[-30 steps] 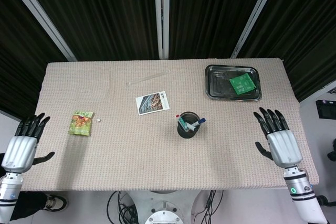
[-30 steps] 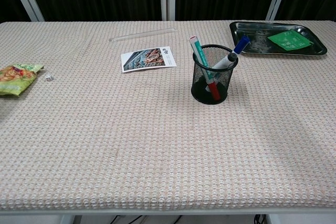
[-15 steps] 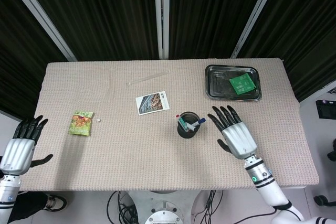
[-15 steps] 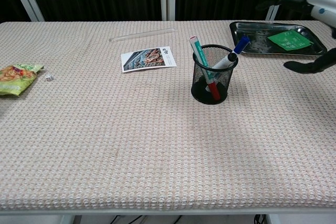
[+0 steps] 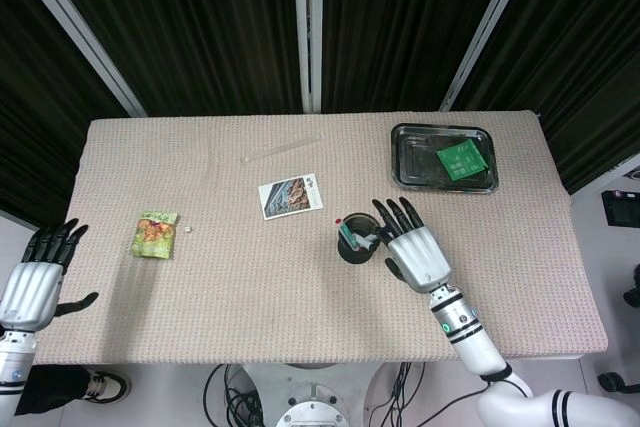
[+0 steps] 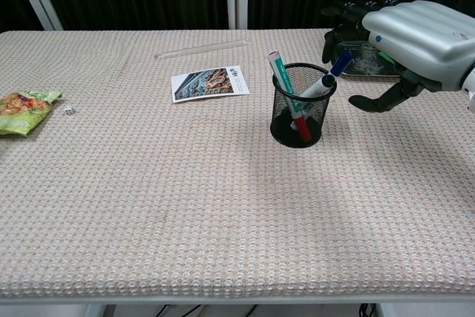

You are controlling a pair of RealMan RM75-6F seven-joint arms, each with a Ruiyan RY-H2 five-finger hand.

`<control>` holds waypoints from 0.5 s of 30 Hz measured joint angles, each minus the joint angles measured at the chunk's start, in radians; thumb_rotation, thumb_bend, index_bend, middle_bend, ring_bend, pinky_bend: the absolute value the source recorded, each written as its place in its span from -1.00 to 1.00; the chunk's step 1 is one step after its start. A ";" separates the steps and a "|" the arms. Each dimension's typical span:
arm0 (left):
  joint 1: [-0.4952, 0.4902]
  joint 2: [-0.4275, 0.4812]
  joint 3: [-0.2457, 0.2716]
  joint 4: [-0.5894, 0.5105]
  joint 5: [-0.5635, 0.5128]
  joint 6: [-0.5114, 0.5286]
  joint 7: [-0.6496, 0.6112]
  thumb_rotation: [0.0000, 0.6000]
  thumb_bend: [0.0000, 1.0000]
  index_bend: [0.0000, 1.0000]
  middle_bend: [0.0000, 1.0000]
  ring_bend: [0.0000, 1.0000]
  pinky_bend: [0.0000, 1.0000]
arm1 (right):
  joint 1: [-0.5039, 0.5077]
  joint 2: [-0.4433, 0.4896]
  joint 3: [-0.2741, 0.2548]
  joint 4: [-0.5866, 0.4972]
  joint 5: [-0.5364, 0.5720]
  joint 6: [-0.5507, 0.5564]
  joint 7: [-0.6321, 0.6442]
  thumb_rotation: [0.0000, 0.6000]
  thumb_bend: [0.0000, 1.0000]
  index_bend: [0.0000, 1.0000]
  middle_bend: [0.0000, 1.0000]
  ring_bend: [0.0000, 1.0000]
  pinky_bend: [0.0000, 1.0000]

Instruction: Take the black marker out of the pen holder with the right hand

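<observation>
The left robot hand [image 5: 35, 282] is seen at the worktop [image 5: 250, 297] edge, fingers spread, empty. The black marker [image 6: 315, 87] stands in the pen holder [image 6: 300, 105]. Just beside it, the right robot hand [image 5: 412, 247] is spread, empty, partly hiding the metal tray [image 6: 356, 61].

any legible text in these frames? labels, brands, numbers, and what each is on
None can be read as it stands.
Postcard: a few dark characters at its right edge, too small to read.
Snack packet: printed design, lettering blurred.
Green packet in the metal tray: pale marks, illegible.
Markers in the pen holder: no readable label.
</observation>
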 measured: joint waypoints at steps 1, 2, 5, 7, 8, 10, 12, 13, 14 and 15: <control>0.000 0.000 0.000 0.001 -0.002 -0.001 -0.001 1.00 -0.81 -0.86 -1.00 -1.00 -1.00 | 0.005 -0.004 0.002 0.006 0.003 -0.001 0.000 1.00 -0.52 -0.27 -1.00 -1.00 -1.00; 0.001 0.000 0.000 0.002 -0.003 -0.002 -0.002 1.00 -0.81 -0.86 -1.00 -1.00 -1.00 | 0.011 -0.009 0.004 0.011 0.006 -0.003 0.000 1.00 -0.52 -0.26 -1.00 -1.00 -1.00; 0.002 -0.001 0.001 0.006 -0.004 -0.002 -0.006 1.00 -0.81 -0.86 -1.00 -1.00 -1.00 | 0.023 -0.021 0.006 0.024 0.008 -0.006 0.007 1.00 -0.52 -0.23 -1.00 -1.00 -1.00; 0.003 -0.002 0.000 0.008 -0.004 -0.001 -0.008 1.00 -0.81 -0.86 -1.00 -1.00 -1.00 | 0.028 -0.028 0.006 0.032 0.008 -0.008 0.012 1.00 -0.52 -0.21 -1.00 -1.00 -1.00; 0.003 -0.002 0.000 0.009 -0.004 -0.002 -0.009 1.00 -0.81 -0.86 -1.00 -1.00 -1.00 | 0.032 -0.032 0.006 0.036 0.010 -0.010 0.017 1.00 -0.52 -0.21 -1.00 -1.00 -1.00; 0.003 -0.001 0.001 0.010 -0.005 -0.004 -0.010 1.00 -0.81 -0.86 -1.00 -1.00 -1.00 | 0.037 -0.037 0.006 0.040 0.013 -0.014 0.024 1.00 -0.52 -0.17 -1.00 -1.00 -1.00; 0.002 0.000 0.001 0.011 -0.006 -0.007 -0.012 1.00 -0.81 -0.86 -1.00 -1.00 -1.00 | 0.043 -0.043 0.006 0.047 0.014 -0.013 0.027 1.00 -0.51 -0.13 -1.00 -1.00 -1.00; 0.001 0.000 0.000 0.012 -0.006 -0.007 -0.013 1.00 -0.81 -0.86 -1.00 -1.00 -1.00 | 0.044 -0.046 0.006 0.049 0.014 -0.012 0.028 1.00 -0.51 -0.11 -1.00 -1.00 -1.00; 0.001 0.000 0.000 0.013 -0.006 -0.008 -0.014 1.00 -0.81 -0.86 -1.00 -1.00 -1.00 | 0.046 -0.049 0.006 0.053 0.014 -0.009 0.029 1.00 -0.51 -0.09 -1.00 -1.00 -1.00; 0.001 0.000 0.000 0.014 -0.006 -0.008 -0.015 1.00 -0.81 -0.86 -1.00 -1.00 -1.00 | 0.047 -0.052 0.005 0.055 0.014 -0.007 0.030 1.00 -0.51 -0.08 -1.00 -1.00 -1.00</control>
